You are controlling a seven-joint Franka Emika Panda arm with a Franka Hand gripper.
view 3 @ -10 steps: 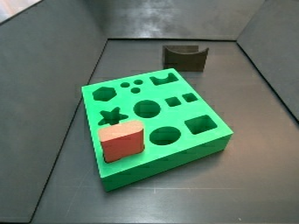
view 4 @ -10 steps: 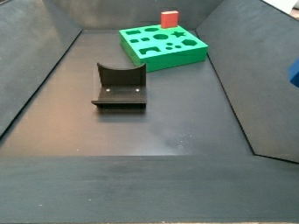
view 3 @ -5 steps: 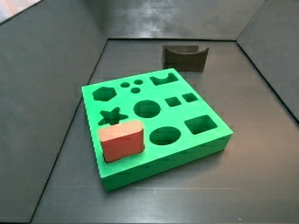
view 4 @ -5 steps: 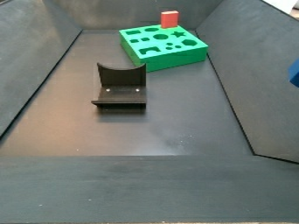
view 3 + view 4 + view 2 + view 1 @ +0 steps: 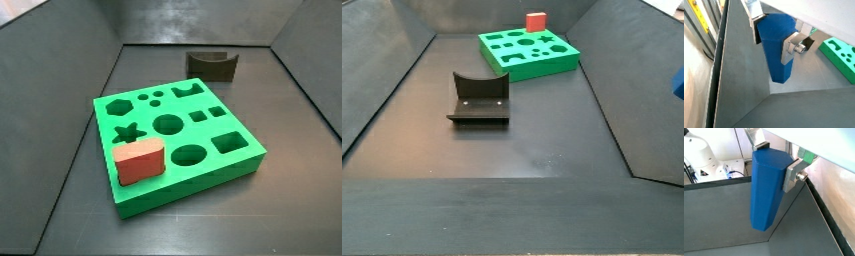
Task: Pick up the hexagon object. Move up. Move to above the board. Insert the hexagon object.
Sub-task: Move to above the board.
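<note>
My gripper point(image 5: 777, 160) is shut on the hexagon object point(image 5: 767, 193), a tall blue prism that hangs upright between the silver fingers point(image 5: 793, 174). It is held high above the grey floor, near a side wall. Both wrist views show this grasp; the gripper point(image 5: 774, 40) grips the peg point(image 5: 776, 55) near its top end. In a side view only a blue sliver point(image 5: 679, 83) shows at the edge. The green board point(image 5: 187, 190) lies flat with its cut-out holes up; it also shows in the side view point(image 5: 529, 64) and in a wrist view point(image 5: 834, 60).
A red rounded block point(image 5: 138, 163) stands in a board hole at one corner; it shows too in the side view point(image 5: 536, 21). The dark fixture point(image 5: 478, 98) stands on the floor apart from the board, and appears in the side view point(image 5: 211, 64). Sloped grey walls surround the floor.
</note>
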